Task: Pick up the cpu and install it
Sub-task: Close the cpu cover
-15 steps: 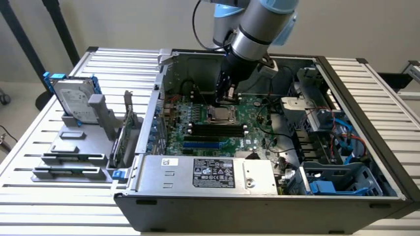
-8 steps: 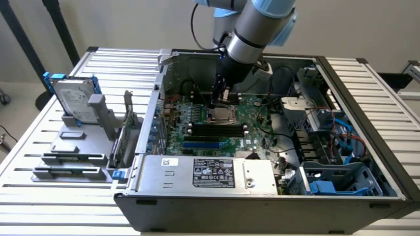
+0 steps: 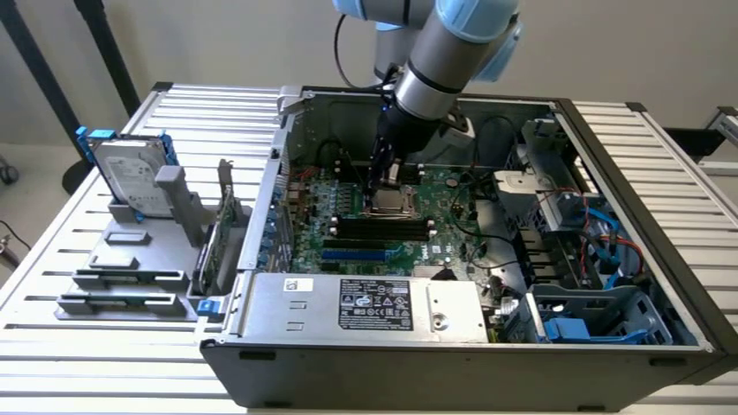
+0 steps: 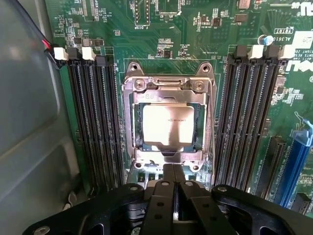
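Observation:
The cpu (image 4: 168, 126), a small square chip with a shiny silver top, lies flat inside the open metal socket frame (image 4: 128, 122) on the green motherboard (image 3: 346, 233). My gripper (image 4: 173, 169) hangs just over the frame's edge beside the chip, its black fingers (image 4: 166, 172) pressed together and shut with nothing visible between them. Whether the tips touch the frame or the chip I cannot tell. In the exterior view the gripper (image 3: 383, 183) reaches down into the open computer case over the socket (image 3: 392, 204).
Black memory slots (image 4: 95, 122) flank the socket on both sides. The case walls (image 3: 276, 164), a metal power supply box (image 3: 358, 303) and cable bundles (image 3: 600, 233) crowd the board. Outside the case, a hard drive (image 3: 130, 177) stands in grey holder blocks (image 3: 121, 259).

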### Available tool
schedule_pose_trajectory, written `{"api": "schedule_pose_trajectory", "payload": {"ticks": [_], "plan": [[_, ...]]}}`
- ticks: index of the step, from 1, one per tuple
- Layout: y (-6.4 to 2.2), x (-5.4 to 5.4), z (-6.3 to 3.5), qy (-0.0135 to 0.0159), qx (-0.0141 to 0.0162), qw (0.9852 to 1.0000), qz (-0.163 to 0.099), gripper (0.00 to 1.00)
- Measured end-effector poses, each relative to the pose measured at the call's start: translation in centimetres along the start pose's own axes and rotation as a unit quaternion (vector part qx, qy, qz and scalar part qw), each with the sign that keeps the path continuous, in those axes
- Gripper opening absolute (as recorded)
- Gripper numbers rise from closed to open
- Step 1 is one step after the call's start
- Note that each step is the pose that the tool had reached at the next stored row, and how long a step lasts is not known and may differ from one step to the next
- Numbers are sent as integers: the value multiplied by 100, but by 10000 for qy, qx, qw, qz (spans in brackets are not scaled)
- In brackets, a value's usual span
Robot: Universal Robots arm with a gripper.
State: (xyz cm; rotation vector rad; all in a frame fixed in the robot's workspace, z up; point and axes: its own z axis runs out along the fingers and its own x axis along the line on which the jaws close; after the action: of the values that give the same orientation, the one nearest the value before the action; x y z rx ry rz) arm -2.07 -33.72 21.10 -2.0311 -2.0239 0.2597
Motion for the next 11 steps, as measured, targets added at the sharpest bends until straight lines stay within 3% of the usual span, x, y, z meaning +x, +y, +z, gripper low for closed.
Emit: {"api": "schedule_pose_trajectory", "payload": {"ticks": [11], "plan": [[26, 29, 131, 4, 7, 10000, 3, 11]]}}
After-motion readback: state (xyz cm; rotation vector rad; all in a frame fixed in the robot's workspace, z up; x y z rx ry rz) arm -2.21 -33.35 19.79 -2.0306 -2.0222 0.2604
